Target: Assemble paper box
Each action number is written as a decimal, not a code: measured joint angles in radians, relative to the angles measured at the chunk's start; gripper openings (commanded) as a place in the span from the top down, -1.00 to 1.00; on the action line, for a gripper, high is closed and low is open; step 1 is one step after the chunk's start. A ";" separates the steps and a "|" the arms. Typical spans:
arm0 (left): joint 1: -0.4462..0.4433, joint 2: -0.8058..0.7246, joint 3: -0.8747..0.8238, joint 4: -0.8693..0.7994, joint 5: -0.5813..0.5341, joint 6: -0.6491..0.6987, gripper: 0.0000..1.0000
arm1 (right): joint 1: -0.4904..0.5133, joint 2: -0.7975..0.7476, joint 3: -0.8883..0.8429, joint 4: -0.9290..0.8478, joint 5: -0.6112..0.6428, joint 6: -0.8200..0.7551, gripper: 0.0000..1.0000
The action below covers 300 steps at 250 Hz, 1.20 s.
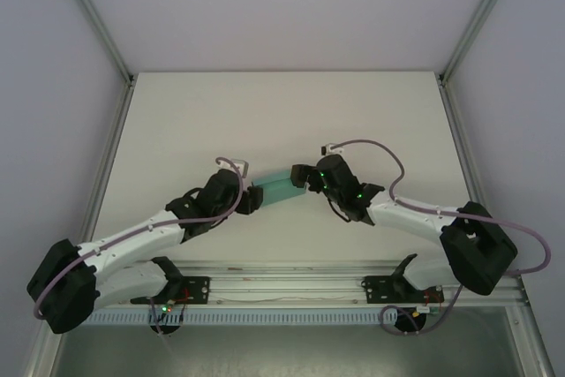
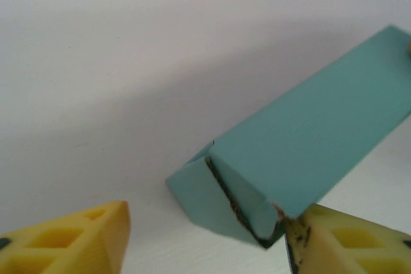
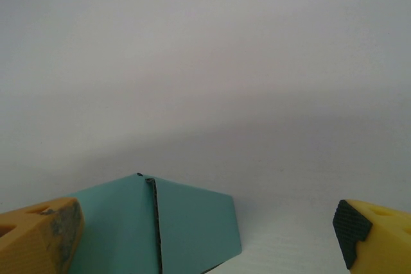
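Observation:
The paper box (image 1: 281, 187) is a small teal-green rectangular box lying on the white table (image 1: 282, 116) between my two grippers. My left gripper (image 1: 255, 194) stands open at the box's left end. In the left wrist view the box (image 2: 308, 139) rests against the right yellow finger (image 2: 350, 242), with a wide gap to the left finger (image 2: 77, 242), and its end flap stands slightly ajar. My right gripper (image 1: 303, 178) is open at the box's right end. There the box (image 3: 186, 222) sits beside the left finger (image 3: 38, 235), far from the right finger (image 3: 376, 235).
Metal frame posts (image 1: 97, 15) and grey walls enclose the table. A mounting rail (image 1: 282, 289) with both arm bases runs along the near edge. Cables (image 1: 388, 161) loop over each arm.

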 measured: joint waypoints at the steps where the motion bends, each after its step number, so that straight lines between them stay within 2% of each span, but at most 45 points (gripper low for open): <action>1: 0.000 -0.001 0.000 -0.002 0.000 -0.001 -0.54 | 0.000 0.000 0.000 0.000 0.000 0.001 -0.99; 19: 0.000 -0.016 0.013 -0.040 0.000 -0.003 -0.75 | 0.000 0.000 -0.008 0.013 -0.002 0.012 -0.99; 34: 0.000 -0.028 0.029 -0.063 0.002 0.001 -1.00 | 0.000 0.000 -0.012 0.020 -0.004 0.020 -0.99; 106: 0.000 -0.031 0.185 -0.132 -0.058 -0.055 -1.00 | 0.000 0.000 -0.042 0.071 -0.010 0.037 -0.99; 163: 0.022 0.053 0.242 -0.151 -0.078 -0.095 -1.00 | 0.000 0.016 -0.069 0.133 -0.026 0.038 -0.99; 248: 0.087 0.110 0.143 -0.126 0.041 -0.163 -0.76 | -0.004 0.035 -0.095 0.202 -0.065 0.049 -0.99; 276: 0.119 0.107 0.097 -0.063 0.088 -0.196 -0.61 | -0.004 0.053 -0.097 0.217 -0.081 0.053 -0.99; 300: 0.146 0.096 0.054 0.006 0.130 -0.218 -0.39 | -0.004 0.058 -0.097 0.225 -0.088 0.056 -0.99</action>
